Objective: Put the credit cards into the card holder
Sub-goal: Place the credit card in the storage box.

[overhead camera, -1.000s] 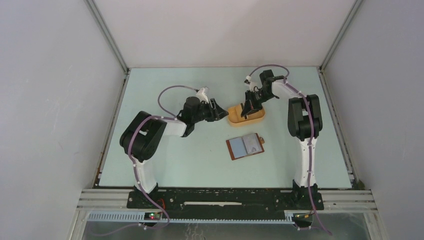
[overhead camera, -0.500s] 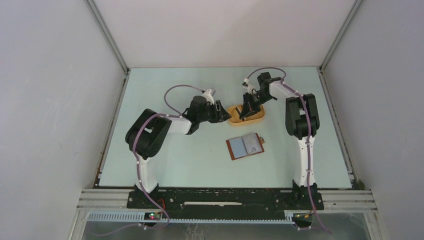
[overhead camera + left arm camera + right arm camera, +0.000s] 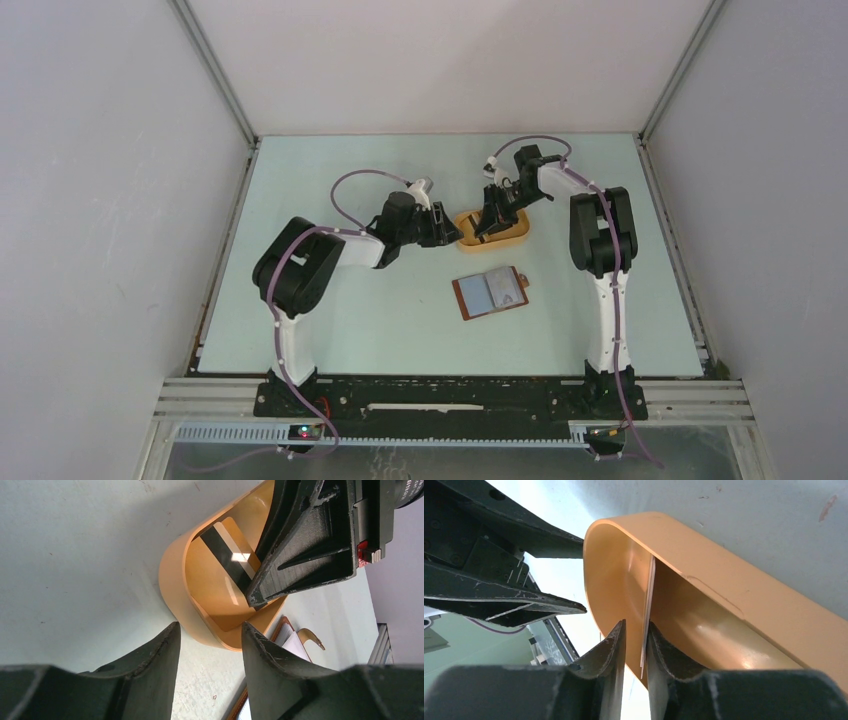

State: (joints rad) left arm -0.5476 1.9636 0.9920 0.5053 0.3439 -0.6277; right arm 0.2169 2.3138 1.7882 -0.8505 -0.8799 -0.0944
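A pale credit card (image 3: 227,550) with a dark stripe stands tilted inside the orange-yellow oval tray (image 3: 172,580). My right gripper (image 3: 636,625) is down in the tray (image 3: 515,235). Its jaws are a narrow gap apart around the card's edge (image 3: 649,600); the card rests against one finger, with light showing on the other side. My left gripper (image 3: 210,627) is open and empty, low at the tray's left end (image 3: 445,228). The reddish-brown card holder (image 3: 490,293) lies open on the table in front of the tray, with pale cards in it.
The tray's wall (image 3: 724,580) curves close around my right fingers. The left gripper's fingers (image 3: 524,605) sit just outside the tray's end. The card holder's corner and strap (image 3: 292,637) show beyond the tray. Enclosure walls stand at both sides and the back.
My left gripper has moved down slightly at the tray's left end. My right gripper has dropped lower into the tray. The card holder has not moved.
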